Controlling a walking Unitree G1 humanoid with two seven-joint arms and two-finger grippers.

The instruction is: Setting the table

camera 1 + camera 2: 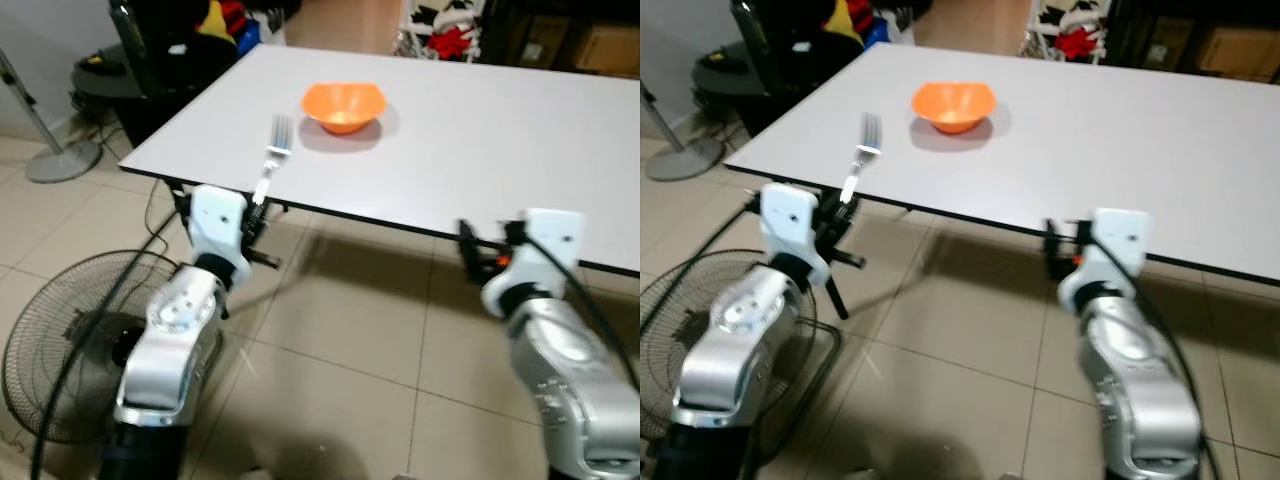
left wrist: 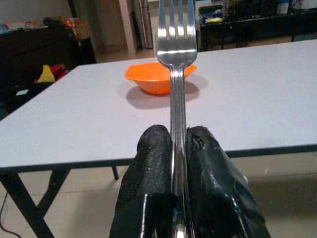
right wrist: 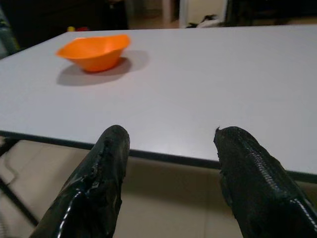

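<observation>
At table [image 1: 480,150] edge — left gripper [image 2: 179,148] pinching fork [image 2: 177,59]; right gripper [image 3: 171,144] spread.

Both silver arms extend forward at low height. The left gripper [image 2: 179,144] has its fingers pressed together on a fork [image 2: 177,59] handle, tines pointing forward and up. The right gripper [image 3: 171,136] is level, its fingers [image 3: 106,163] spread wide with nothing between them.

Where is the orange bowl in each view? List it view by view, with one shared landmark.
Left eye: orange bowl upper centre on white table.
Right eye: upper centre-left.
Left wrist: centre, behind the fork held by the left gripper.
Right wrist: upper left.
Landmark: the table's dark near edge.
</observation>
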